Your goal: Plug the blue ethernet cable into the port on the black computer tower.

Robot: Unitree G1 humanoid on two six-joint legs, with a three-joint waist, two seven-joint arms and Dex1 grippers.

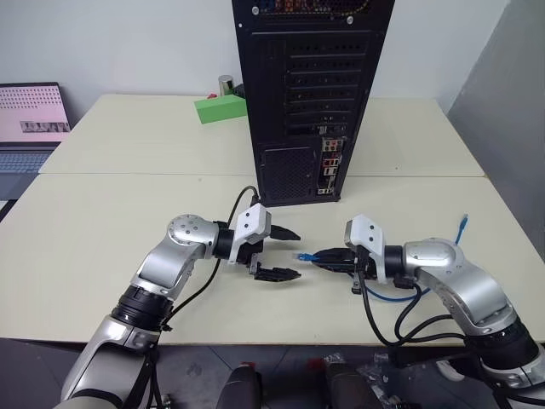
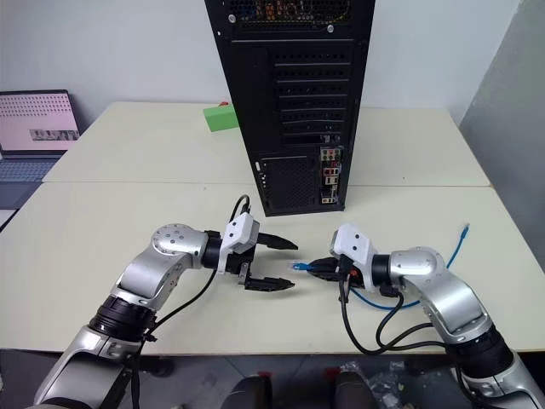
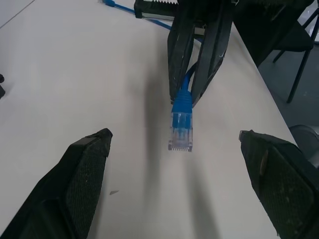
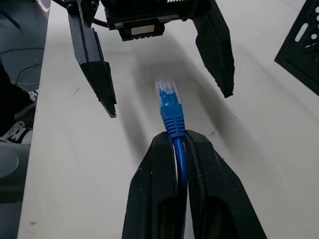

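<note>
We note the thin, bright blue ethernet cable, a smooth rubbery cord ending in a small clear-bluish ribbed plastic plug. The right gripper has its two matte black tapered fingers pressed together on the cord just behind the plug's blue boot. The plug sticks out past the fingertips, long axis roughly level, pointing toward the robot's left, straight at the left gripper. That gripper's black wedge-shaped fingers stand wide apart and hold nothing; the plug tip sits near the mouth of the gap, not touching either finger. Both hover just above the smooth, pale cream table, near its front edge, with bare surface to either side. The tall black metal computer tower, slotted covers and mesh grille, stands behind them, well apart. Its narrow strip of coloured connectors faces us; we cannot pick out the port. The rest of the cord loops on the table beside the right arm.
</note>
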